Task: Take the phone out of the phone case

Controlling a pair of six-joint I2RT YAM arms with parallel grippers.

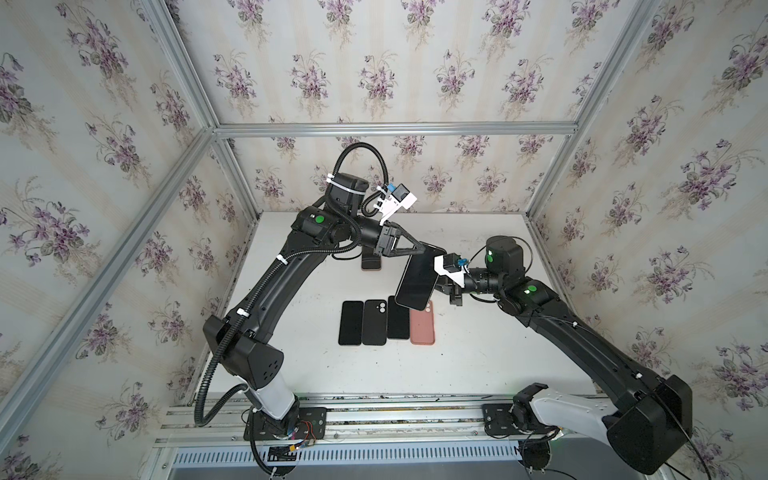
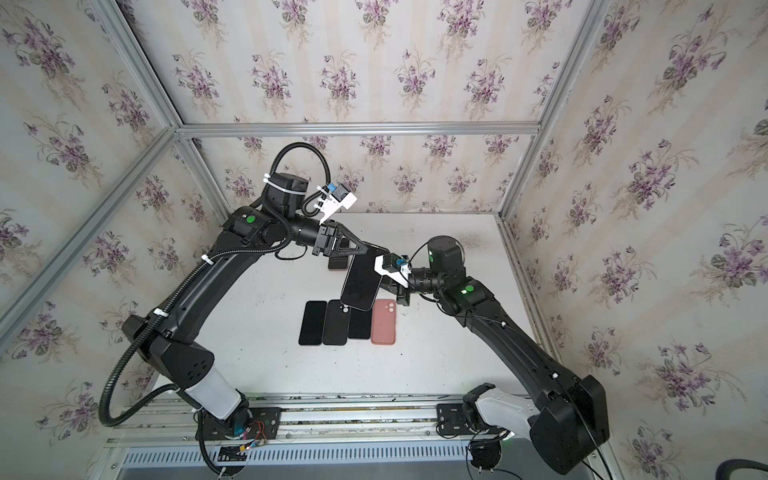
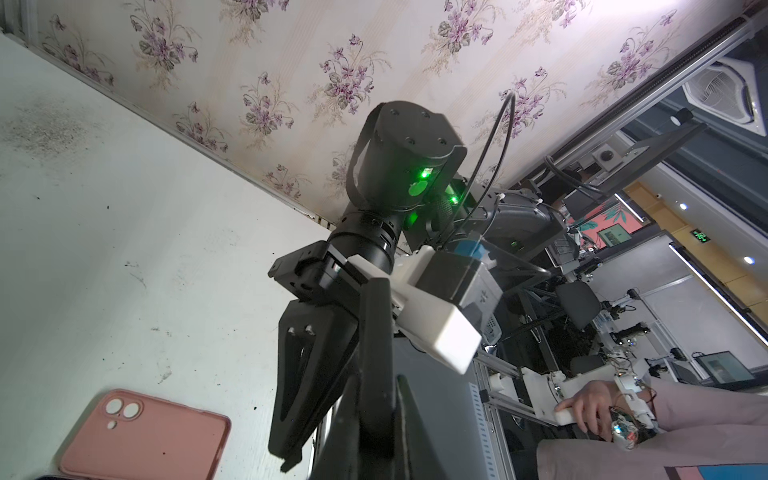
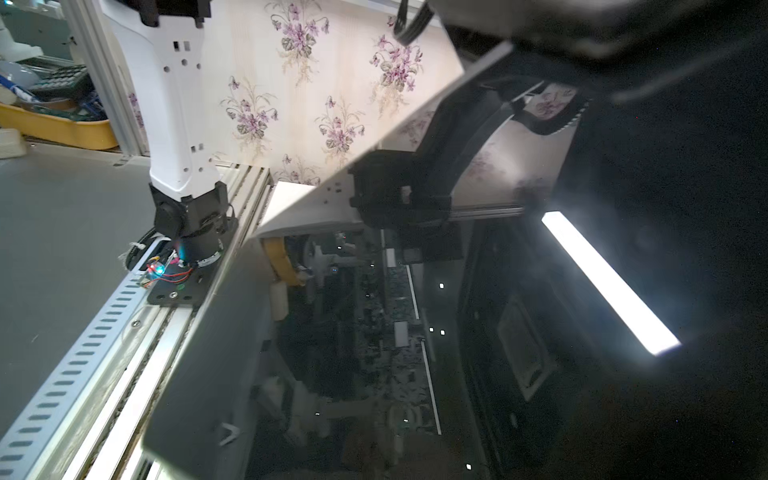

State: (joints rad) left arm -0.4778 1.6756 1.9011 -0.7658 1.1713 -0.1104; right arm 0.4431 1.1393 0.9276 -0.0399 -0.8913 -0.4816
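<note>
A black phone (image 1: 417,280) (image 2: 361,282) hangs tilted in the air over the middle of the table, dark screen up. I cannot tell whether a phone case wraps it. My left gripper (image 1: 426,248) (image 2: 368,248) is shut on its far end. In the left wrist view the phone (image 3: 374,353) runs edge-on between that gripper's fingers (image 3: 407,419). My right gripper (image 1: 446,286) reaches in at the phone's right edge, its fingertips hidden under the phone and wrist camera. One of its fingers (image 3: 307,374) shows beside the slab. The glossy screen (image 4: 374,332) fills most of the right wrist view.
On the white table (image 1: 478,353), below the held phone, lie a black slab (image 1: 350,323), a black case with camera holes (image 1: 374,322), another black slab (image 1: 398,318) and a pink case (image 1: 422,328) (image 3: 145,436). One more dark piece (image 1: 371,262) lies at the back.
</note>
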